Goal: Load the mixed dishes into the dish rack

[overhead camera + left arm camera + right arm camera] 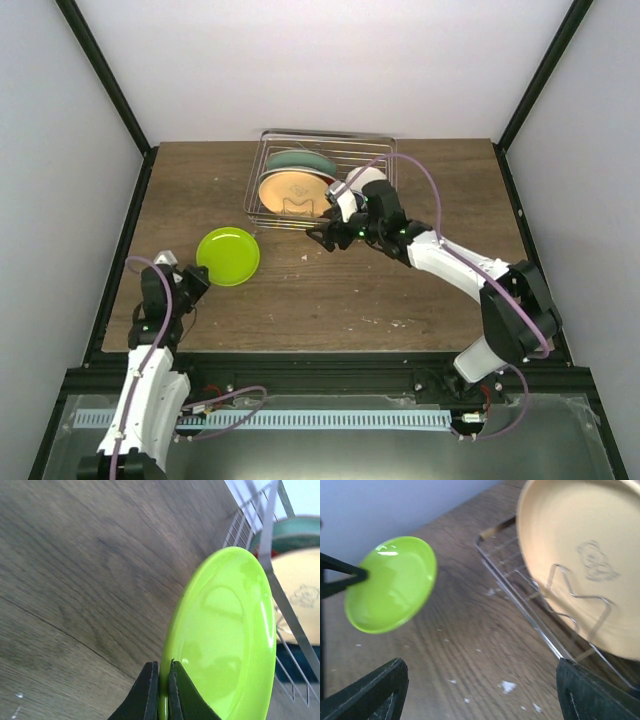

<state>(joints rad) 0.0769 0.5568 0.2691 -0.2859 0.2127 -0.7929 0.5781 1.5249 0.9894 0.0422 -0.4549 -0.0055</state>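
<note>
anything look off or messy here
Only small white flecks scattered on the wooden table in front of the dish rack, like crumbs or chips. The tan dish stands on edge in it, and the left fingers pinch the lime-green plate by its rim.

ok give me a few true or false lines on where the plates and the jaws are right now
1. The left jaws are shut on the rim of the green plate. True.
2. The green plate is already in the dish rack. False: it is outside the rack, to its left, over the table.
3. The right jaws hold a dish. False: they stand open and empty near the rack's front edge.
4. A tan plate stands on edge in the rack. True.
5. The teal plate is in front of the tan one. False: it stands behind it, farther from the arms.
</note>
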